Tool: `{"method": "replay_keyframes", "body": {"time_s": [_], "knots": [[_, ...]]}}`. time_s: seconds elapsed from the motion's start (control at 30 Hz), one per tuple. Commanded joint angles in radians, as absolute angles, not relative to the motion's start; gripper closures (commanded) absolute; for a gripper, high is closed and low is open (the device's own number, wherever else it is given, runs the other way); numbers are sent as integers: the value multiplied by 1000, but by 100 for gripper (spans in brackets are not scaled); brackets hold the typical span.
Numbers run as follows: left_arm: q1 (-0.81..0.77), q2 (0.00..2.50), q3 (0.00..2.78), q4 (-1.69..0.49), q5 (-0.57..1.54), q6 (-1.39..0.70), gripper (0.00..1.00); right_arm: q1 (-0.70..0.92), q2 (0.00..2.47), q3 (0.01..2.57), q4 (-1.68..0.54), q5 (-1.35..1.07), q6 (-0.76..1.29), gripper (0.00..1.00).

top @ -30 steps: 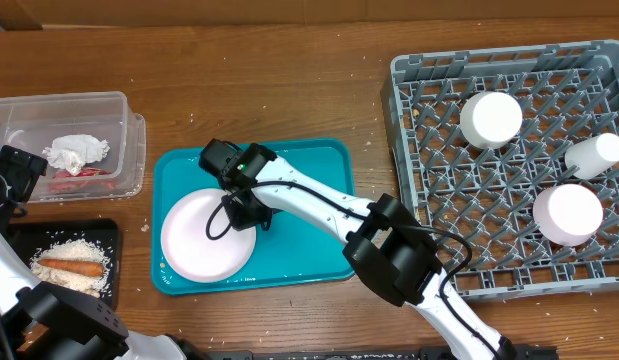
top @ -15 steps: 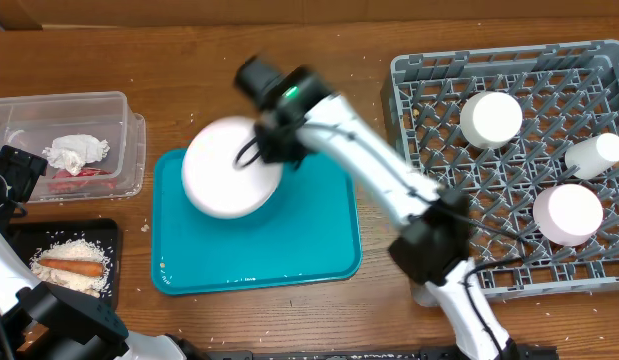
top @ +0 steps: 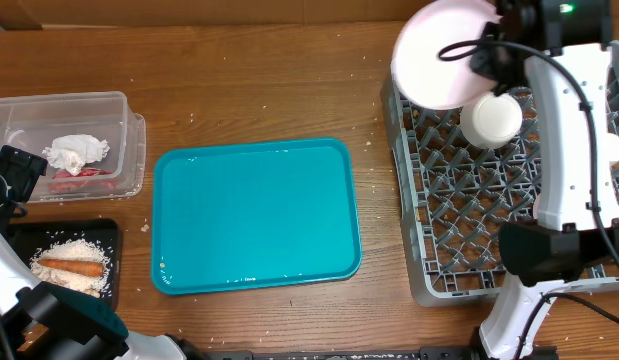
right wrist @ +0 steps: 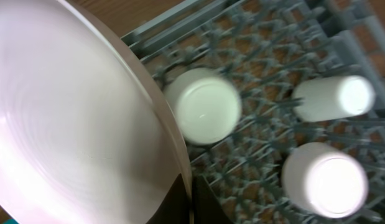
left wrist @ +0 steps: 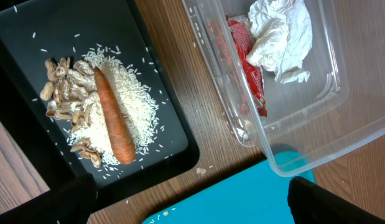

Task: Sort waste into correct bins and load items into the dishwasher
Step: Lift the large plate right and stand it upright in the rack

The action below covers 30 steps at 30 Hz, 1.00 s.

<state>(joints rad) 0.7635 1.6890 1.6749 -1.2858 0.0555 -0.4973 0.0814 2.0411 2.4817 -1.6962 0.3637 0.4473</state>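
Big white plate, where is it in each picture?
Overhead: the large plate is at the top right, over the far left corner of the grey dish rack.
Left wrist: not in it.
Right wrist: the plate fills the left side, tilted.
Shared landmark: the upturned white bowl in the rack, just beside the plate's rim; it shows again in the right wrist view.

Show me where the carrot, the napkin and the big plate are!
carrot [left wrist: 114, 121], left wrist view, middle of its orange body
napkin [left wrist: 279, 37], left wrist view, middle of the crumpled paper
big plate [top: 429, 75], overhead view, its bare white face
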Motion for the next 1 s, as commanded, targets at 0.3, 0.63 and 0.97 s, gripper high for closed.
{"method": "replay_keyframes", "body": {"time_s": [0.3,0.63,0.97], "knots": [[765,1696,1671,-1282,45,-486,0,-6,2011,2379,-1651,664,444,96],[765,1696,1671,-1282,45,-486,0,89,2011,2222,-1517,668,399,96],[765,1696,1672,-1282,45,-486,0,129,2011,2119,-1417,706,305,96]]}}
